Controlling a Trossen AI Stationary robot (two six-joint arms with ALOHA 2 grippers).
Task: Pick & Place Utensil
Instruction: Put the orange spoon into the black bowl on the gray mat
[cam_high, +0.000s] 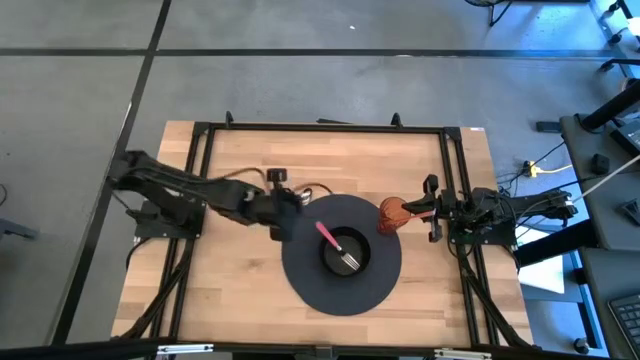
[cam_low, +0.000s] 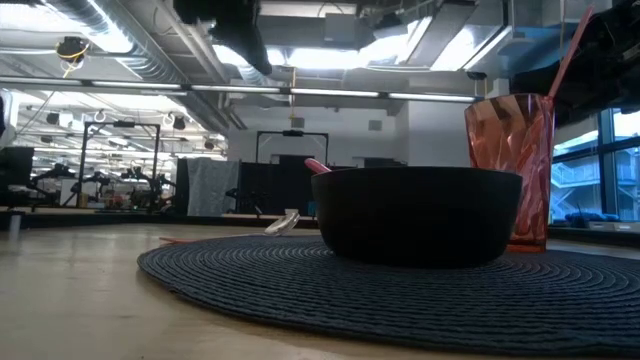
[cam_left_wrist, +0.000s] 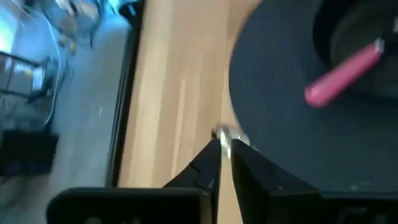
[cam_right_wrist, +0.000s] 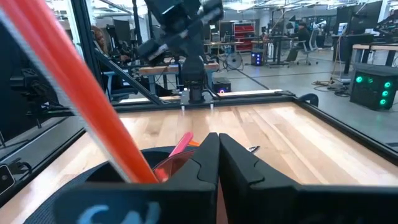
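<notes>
Dark woven fibre makes up the round placemat (cam_high: 340, 290) at the centre of the pale butcher-block wooden table (cam_high: 230, 290), and on it sits a black round bowl (cam_high: 345, 251) holding a pink-handled metal fork (cam_high: 337, 246). The fork lies tines down in the bowl with its pink handle leaning out over the rim toward the left arm; this reads as a deliberate deposit, the bowl wall propping the handle. A ribbed translucent red plastic tumbler (cam_high: 392, 215) stands upright at the mat's right edge, just beside the bowl, and a red straw rises from it in the low view. The left gripper (cam_high: 284, 215) sits at the mat's left edge, near the fork's handle end but apart from it. In its wrist view the fingers (cam_left_wrist: 208, 163) are drawn nearly together and hold nothing that can be made out; a small bright object shows at their tips, whether held or lying on the table I cannot tell. The right gripper (cam_high: 433, 208) waits beside the tumbler at the right frame rail, fingers (cam_right_wrist: 208, 155) closed together and empty. Judgement: the placement appears complete or nearly so, the left arm being clear of the utensil.
</notes>
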